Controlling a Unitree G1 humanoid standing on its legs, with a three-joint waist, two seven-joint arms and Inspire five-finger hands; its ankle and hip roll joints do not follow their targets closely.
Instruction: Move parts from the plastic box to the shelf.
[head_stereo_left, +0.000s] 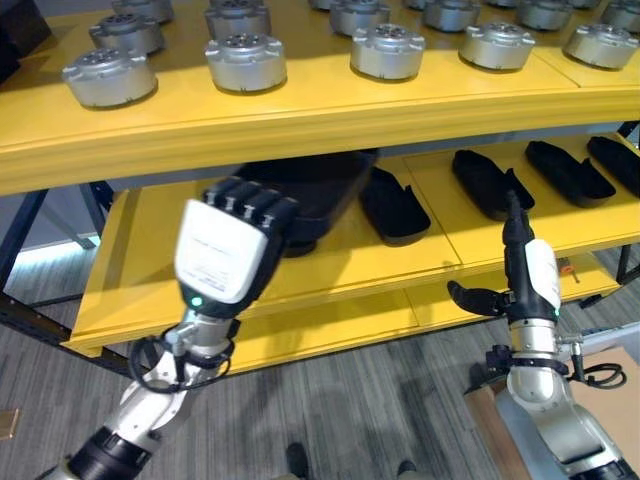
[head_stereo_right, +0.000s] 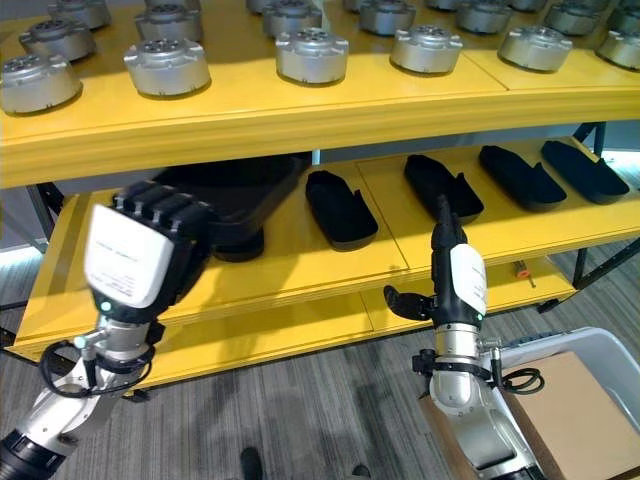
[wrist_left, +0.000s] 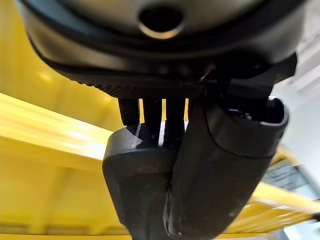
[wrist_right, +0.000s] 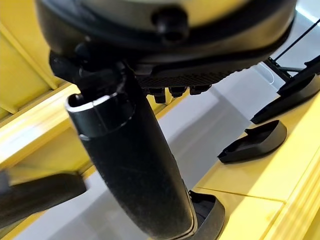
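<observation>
My left hand (head_stereo_left: 232, 248) is raised in front of the lower yellow shelf (head_stereo_left: 360, 270), its fingers curled round a large black moulded part (head_stereo_left: 318, 192) that reaches in over the shelf board. In the left wrist view the thumb (wrist_left: 225, 165) and fingers close on that dark part (wrist_left: 140, 185). My right hand (head_stereo_left: 527, 272) stands upright further right, before the shelf's front edge, open, with straight fingers, thumb out sideways and nothing in it. The plastic box (head_stereo_right: 603, 343) is at the lower right with a brown cardboard sheet (head_stereo_right: 585, 410) in it.
Several more black parts (head_stereo_left: 393, 206) lie in a row along the lower shelf, also seen past my right thumb (wrist_right: 252, 142). The upper yellow shelf (head_stereo_left: 300, 125) carries several round silver parts (head_stereo_left: 245, 60). Grey floor lies below the shelving.
</observation>
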